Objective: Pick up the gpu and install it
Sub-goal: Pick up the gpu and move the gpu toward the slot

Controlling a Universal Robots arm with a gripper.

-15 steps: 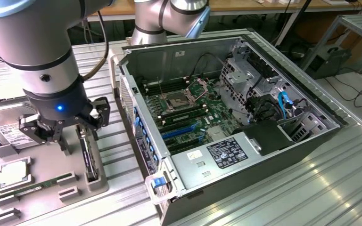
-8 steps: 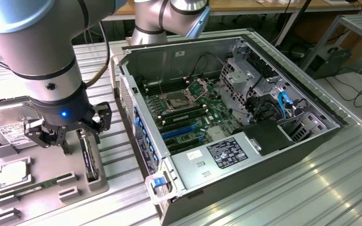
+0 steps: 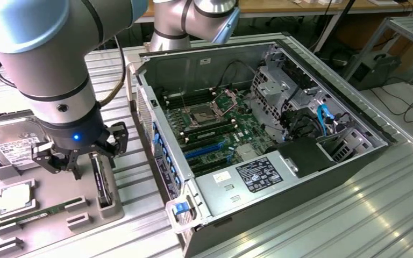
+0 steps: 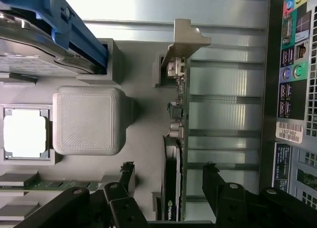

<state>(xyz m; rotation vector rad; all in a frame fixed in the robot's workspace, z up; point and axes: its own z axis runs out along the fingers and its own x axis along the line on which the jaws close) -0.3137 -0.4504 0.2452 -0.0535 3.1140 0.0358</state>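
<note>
Currently, in the exterior view, you see the hand (image 3: 83, 161) hanging low over the grey tray (image 3: 59, 185), which lies on the table (image 3: 350, 215). The gpu (image 3: 102, 185) stands on edge in a slot along the tray side nearest the open computer case (image 3: 321, 199). The hand sits just above one end of the card. Across the tray from the gpu, note the hard drive (image 3: 13, 145), the processor (image 3: 16, 196) and the memory stick (image 3: 41, 215), each in its own recess.

In the wrist view, confirm that the hand (image 4: 169, 171) is open. Its fingers (image 4: 127, 178) straddle the gpu (image 4: 172, 188), one on each side, with a visible gap between each finger and the card. The gpu remains seated in its tray (image 4: 143, 139) slot. Its silvery bracket (image 4: 185, 40) stands at the slot end away from the hand. The hard drive (image 4: 34, 45), processor (image 4: 25, 134) and memory stick (image 4: 49, 184) occupy the tray's opposite side.
</note>
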